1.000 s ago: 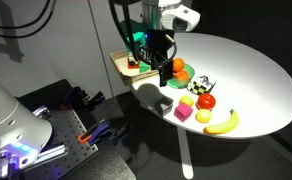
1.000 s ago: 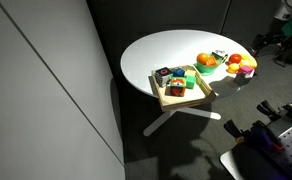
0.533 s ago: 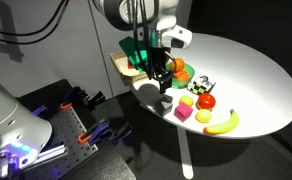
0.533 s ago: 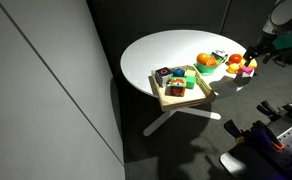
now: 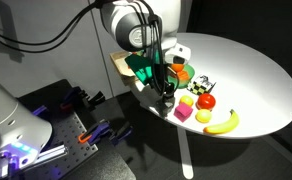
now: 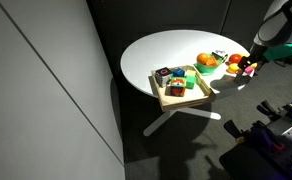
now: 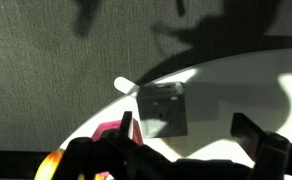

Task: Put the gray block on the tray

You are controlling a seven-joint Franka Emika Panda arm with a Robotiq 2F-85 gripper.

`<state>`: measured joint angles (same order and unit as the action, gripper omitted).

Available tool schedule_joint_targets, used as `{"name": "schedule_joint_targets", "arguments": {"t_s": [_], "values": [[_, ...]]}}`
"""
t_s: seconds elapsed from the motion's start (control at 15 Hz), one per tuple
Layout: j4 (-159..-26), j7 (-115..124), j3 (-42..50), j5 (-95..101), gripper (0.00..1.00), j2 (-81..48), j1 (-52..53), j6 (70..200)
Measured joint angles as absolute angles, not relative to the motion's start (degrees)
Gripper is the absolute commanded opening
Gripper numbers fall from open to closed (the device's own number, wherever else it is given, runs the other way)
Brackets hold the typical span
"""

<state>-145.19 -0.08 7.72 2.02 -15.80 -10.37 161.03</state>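
One gray block (image 7: 162,108) sits on the white table (image 5: 256,70), outside the single tray (image 6: 189,100) and well apart from it, near the table's rim. The gripper (image 7: 184,122) hangs over the block, its two fingers (image 7: 125,128) spread wide either side. Farther from the tray lie one pink cube (image 5: 183,114), two round yellow fruits (image 5: 186,101) and one banana (image 5: 222,123).

White arm (image 5: 133,22) with rounded, glossy joint housings; black cables (image 5: 44,41) run to it. The gripper (image 5: 167,95) is black, with two dark, blocky fingers (image 7: 125,131).
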Motion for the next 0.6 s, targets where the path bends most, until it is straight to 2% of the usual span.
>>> {"name": "schedule_joint_targets", "arguments": {"t_s": [0.6], "values": [[-139.2,-0.5,7.7,2.0,1.0,-24.0,-10.4,162.6]]}}
